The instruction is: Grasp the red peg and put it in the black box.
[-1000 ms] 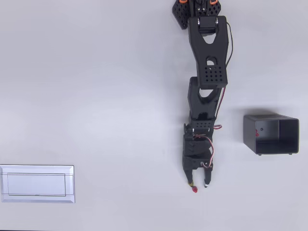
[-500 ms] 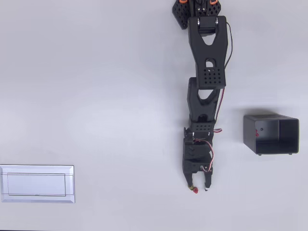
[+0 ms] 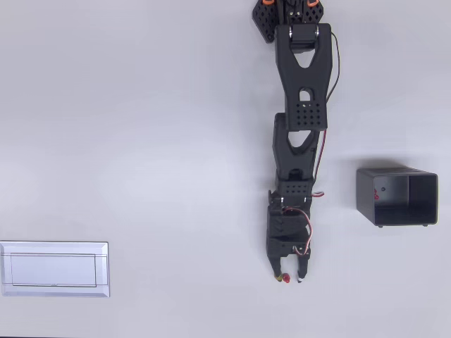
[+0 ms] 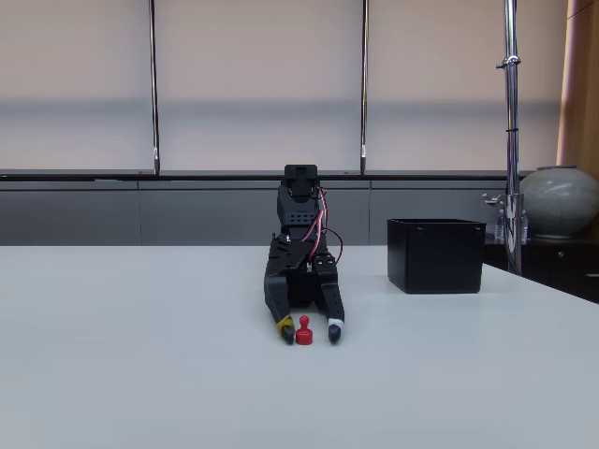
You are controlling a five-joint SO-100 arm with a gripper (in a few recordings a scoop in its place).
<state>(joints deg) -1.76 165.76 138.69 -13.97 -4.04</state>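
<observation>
The red peg stands upright on the white table between my gripper's fingertips. In the overhead view the red peg shows just beside the left fingertip. My gripper is low at the table, fingers open around the peg with a small gap on the right side. From the front, the gripper has a yellow-tipped finger on the left and a white-tipped one on the right. The black box sits to the right of the arm, its hollow open; in the fixed view the black box stands behind and right of the gripper.
A flat white plate with an inset panel lies at the lower left of the overhead view. My black arm stretches down the middle from the top edge. The table is white and bare around these.
The fingers have narrowed around the peg, the right fingertip coming in toward it. The peg and box have stayed in place.
</observation>
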